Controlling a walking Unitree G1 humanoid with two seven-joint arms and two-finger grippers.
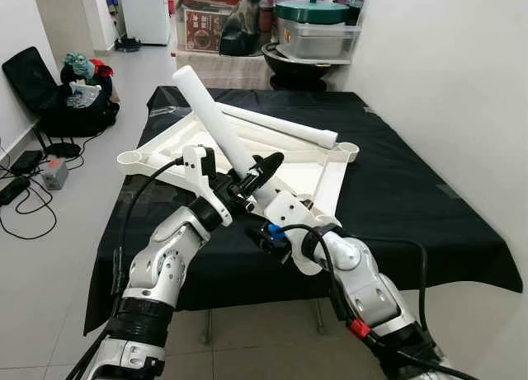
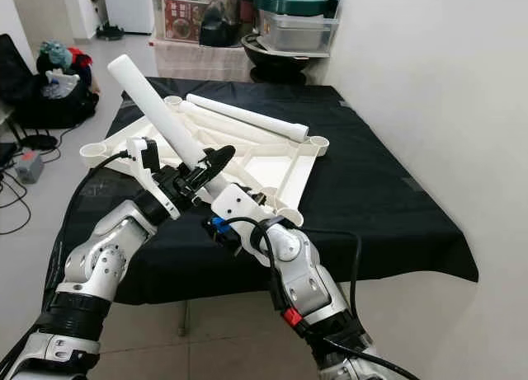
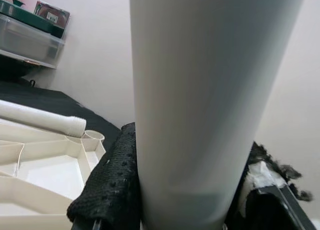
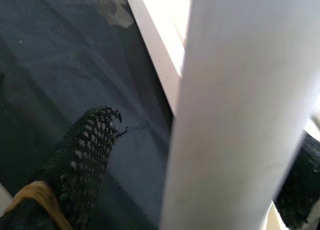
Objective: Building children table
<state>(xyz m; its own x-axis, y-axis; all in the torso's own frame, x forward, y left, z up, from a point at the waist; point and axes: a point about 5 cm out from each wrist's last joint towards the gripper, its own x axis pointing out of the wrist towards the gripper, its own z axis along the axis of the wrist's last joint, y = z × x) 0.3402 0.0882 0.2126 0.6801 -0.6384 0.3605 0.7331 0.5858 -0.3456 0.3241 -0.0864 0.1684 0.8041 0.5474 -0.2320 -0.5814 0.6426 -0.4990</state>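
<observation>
A white tube table leg (image 1: 216,116) slants up toward the far left over the near edge of the black-clothed table (image 1: 396,190). My left gripper (image 1: 252,175) is shut on its lower part, and the black fingers (image 3: 107,185) press both sides. Just below, my right gripper (image 1: 262,211) is open around the leg's bottom end. One finger (image 4: 85,155) stands a little off the tube (image 4: 230,115). The white table top (image 1: 305,178) lies upside down on the cloth, with round sockets at its corners. A second white leg (image 1: 280,126) lies across it.
A white wall runs close along the table's right side. Shelves with pots and boxes (image 1: 313,25) stand behind the table. A black chair with a bag (image 1: 74,91) and cables with a grey box (image 1: 49,172) are on the floor at the left.
</observation>
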